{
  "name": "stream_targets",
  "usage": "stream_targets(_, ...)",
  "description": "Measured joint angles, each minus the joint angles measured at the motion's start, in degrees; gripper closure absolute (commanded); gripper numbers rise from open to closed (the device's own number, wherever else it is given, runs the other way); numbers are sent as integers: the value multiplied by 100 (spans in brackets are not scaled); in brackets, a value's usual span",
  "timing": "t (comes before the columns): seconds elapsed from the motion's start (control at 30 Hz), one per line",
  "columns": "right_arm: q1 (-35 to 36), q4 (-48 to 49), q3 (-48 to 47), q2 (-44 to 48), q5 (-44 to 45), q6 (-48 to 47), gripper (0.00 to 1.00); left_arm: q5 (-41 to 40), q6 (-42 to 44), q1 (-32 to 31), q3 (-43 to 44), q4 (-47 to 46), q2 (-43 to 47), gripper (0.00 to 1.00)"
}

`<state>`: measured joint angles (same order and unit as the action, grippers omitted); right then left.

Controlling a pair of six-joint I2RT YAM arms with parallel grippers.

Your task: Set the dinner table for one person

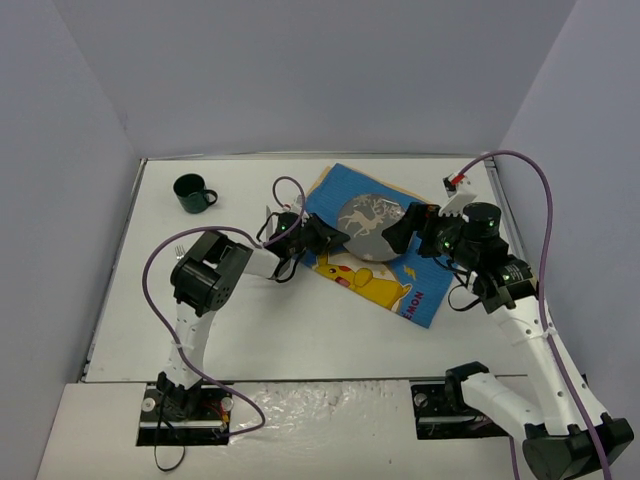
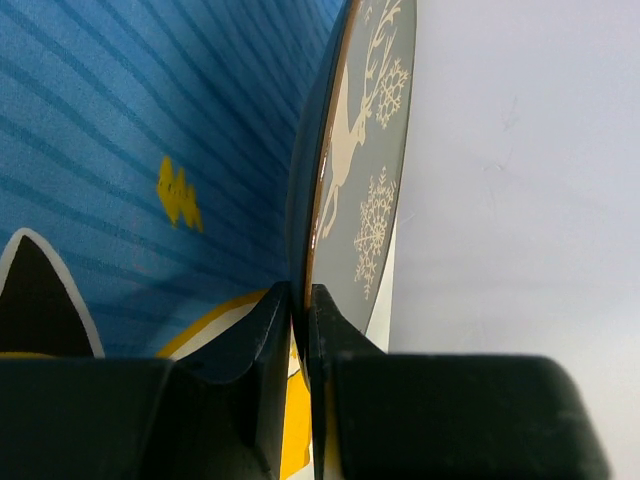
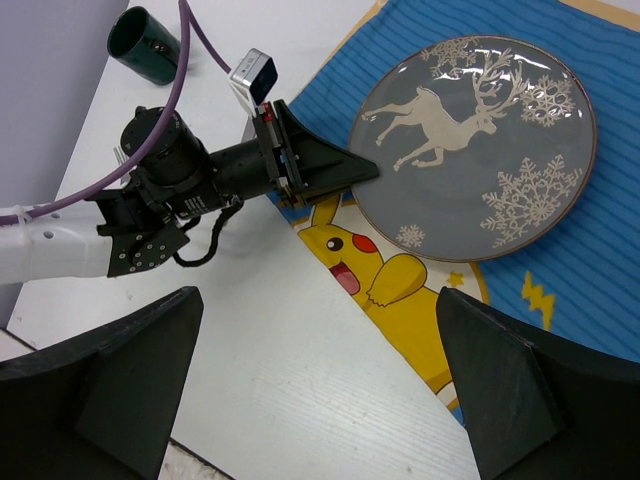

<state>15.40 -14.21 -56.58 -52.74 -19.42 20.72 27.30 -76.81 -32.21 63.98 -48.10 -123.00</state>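
Note:
A grey plate [image 1: 365, 220] printed with a reindeer and snowflakes lies over the blue cartoon placemat [image 1: 385, 285] on the white dinner table [image 1: 250, 330]. My left gripper [image 1: 335, 238] is shut on the plate's left rim. In the left wrist view its two dark fingers [image 2: 270, 330] pinch the thin edge of the plate [image 2: 365, 150]. The right wrist view shows the plate [image 3: 480, 150] with the left gripper [image 3: 370, 172] at its edge. My right gripper [image 3: 318, 295] hangs open above the table by the mat's near edge, holding nothing. From above it [image 1: 400, 232] is at the plate's right side.
A dark green mug [image 1: 192, 193] stands at the table's far left, also in the right wrist view as the mug [image 3: 145, 45]. Purple cables loop over both arms. Grey walls close off the left, the back and the right.

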Motion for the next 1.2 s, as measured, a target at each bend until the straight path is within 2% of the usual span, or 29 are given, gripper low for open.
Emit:
stream_targets(0.37, 0, -24, 117, 91, 59, 18, 0, -7, -140, -40, -360, -100, -25, 100)
stream_targets(0.47, -3, -23, 159, 91, 59, 18, 0, -6, -168, -70, -366, -112, -87, 97)
stream_targets(0.57, -4, -29, 189, 92, 59, 18, 0, 0, -201, -85, -366, -133, -142, 80)
stream_targets(0.67, -4, -25, 228, 117, 60, 18, 0, 21, -275, -85, -369, -232, -155, 57)
stream_targets(0.97, -4, -38, 262, 183, 124, -9, 0, 0, -340, -85, -596, -235, 227, 5)
stream_targets(1.07, -4, -59, 262, 187, 188, -78, 0, -59, -47, -79, -727, 548, 731, 3)
stream_targets(1.2, -4, -113, 253, 185, 310, -209, 0, -319, 835, -61, -630, 2322, 1767, 3)
